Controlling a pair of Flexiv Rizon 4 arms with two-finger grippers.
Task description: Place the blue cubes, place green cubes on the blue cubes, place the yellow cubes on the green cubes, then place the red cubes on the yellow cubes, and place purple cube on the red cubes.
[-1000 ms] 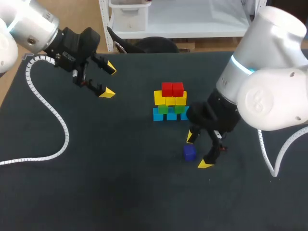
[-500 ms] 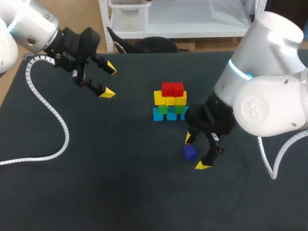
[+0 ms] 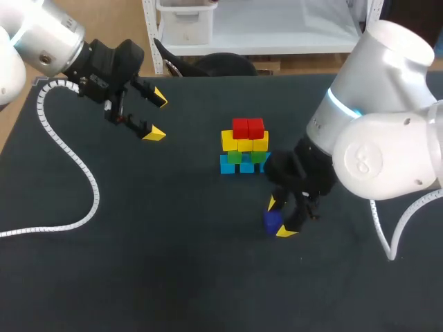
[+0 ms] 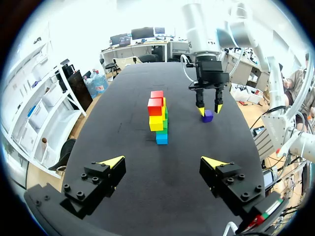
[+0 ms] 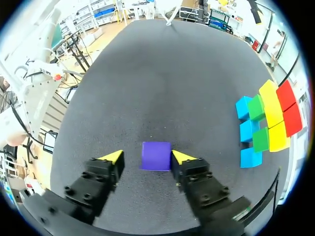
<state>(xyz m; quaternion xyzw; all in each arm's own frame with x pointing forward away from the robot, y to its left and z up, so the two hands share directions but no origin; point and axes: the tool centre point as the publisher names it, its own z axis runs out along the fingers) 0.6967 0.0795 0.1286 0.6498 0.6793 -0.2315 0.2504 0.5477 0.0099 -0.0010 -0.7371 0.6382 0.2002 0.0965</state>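
Observation:
A stepped stack stands mid-table: blue cubes (image 3: 239,165) at the base, green cubes (image 3: 244,156), yellow cubes (image 3: 243,142), and two red cubes (image 3: 248,128) on top. The purple cube (image 3: 271,220) lies on the mat in front of the stack and to its right. My right gripper (image 3: 280,216) is down around it. In the right wrist view the purple cube (image 5: 156,156) sits between the fingers of that gripper (image 5: 146,157); one tip touches it and a gap shows at the other, so the gripper is open. My left gripper (image 3: 154,115) hangs open and empty over the far left.
A white coiled cable (image 3: 76,173) trails from my left arm across the left side of the dark mat (image 3: 173,263). From the left wrist view, the stack (image 4: 157,118) and my right gripper (image 4: 208,109) lie well ahead of the left gripper (image 4: 162,162).
My right gripper has shifted a little left over the purple cube and its fingers have drawn in close around it. The left arm has not moved.

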